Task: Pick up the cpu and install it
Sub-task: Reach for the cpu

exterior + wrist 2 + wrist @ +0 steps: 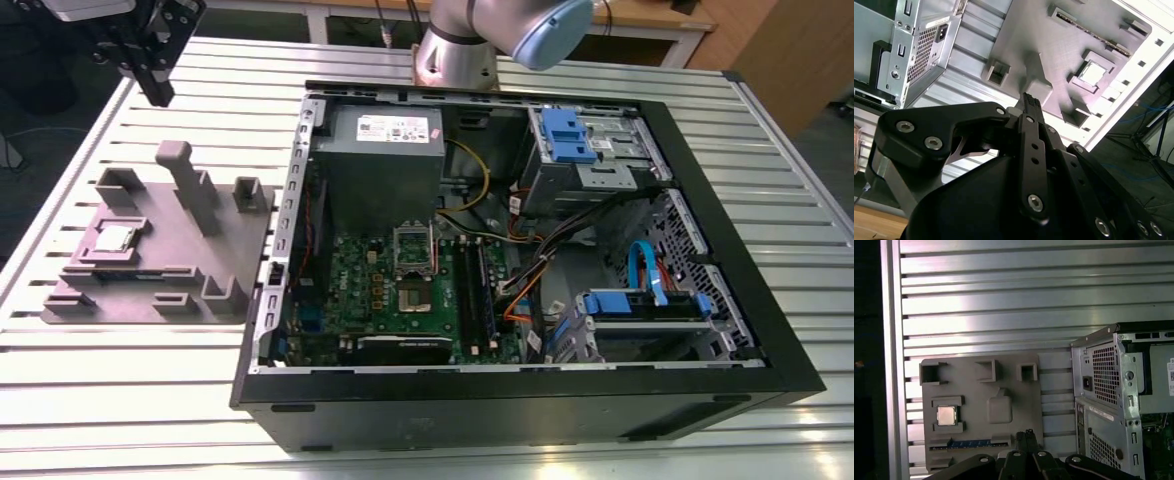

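Observation:
The cpu (116, 237), a small shiny square chip, lies in a recess of the grey fixture plate (180, 262) on the exterior view's left. Both wrist views show the cpu (1093, 74) (946, 415) seated flat in its pocket on the plate (1054, 45) (1009, 385). My gripper (158, 92) hangs high above the plate's far end, well clear of the chip. Its black fingers (1029, 102) (1025, 435) are pressed together with nothing between them. Inside the open computer case (747, 300), the motherboard's socket (411, 262) sits open.
Tall posts (180, 175) and blocks rise from the fixture plate near the chip. The case holds a power supply (380, 135), blue drive bays (574, 135) and loose cables (534, 270). Everything rests on a slatted metal table (120, 380). The arm's base (461, 50) stands behind the case.

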Motion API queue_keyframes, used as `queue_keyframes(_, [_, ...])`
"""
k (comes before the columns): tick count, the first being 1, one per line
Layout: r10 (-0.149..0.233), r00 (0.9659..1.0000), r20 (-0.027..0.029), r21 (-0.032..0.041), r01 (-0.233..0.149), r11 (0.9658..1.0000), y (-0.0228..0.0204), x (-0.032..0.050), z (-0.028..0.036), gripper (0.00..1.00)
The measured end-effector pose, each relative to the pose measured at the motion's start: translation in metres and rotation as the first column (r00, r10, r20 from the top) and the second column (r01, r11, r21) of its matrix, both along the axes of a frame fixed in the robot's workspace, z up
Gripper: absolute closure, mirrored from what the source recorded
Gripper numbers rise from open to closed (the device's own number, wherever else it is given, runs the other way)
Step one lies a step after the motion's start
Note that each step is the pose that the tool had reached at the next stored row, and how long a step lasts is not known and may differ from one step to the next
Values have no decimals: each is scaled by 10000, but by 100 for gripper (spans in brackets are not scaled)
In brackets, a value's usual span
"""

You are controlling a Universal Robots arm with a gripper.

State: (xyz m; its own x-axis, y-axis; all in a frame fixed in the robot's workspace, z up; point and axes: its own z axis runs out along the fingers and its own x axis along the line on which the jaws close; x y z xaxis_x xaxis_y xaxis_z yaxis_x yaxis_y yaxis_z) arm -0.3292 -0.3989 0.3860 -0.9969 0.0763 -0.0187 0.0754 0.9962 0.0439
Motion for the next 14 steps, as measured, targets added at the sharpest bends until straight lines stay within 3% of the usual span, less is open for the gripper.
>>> queue_keyframes(14, [0, 10000, -20, 0, 0, 10000, 0, -99, -6, 90])
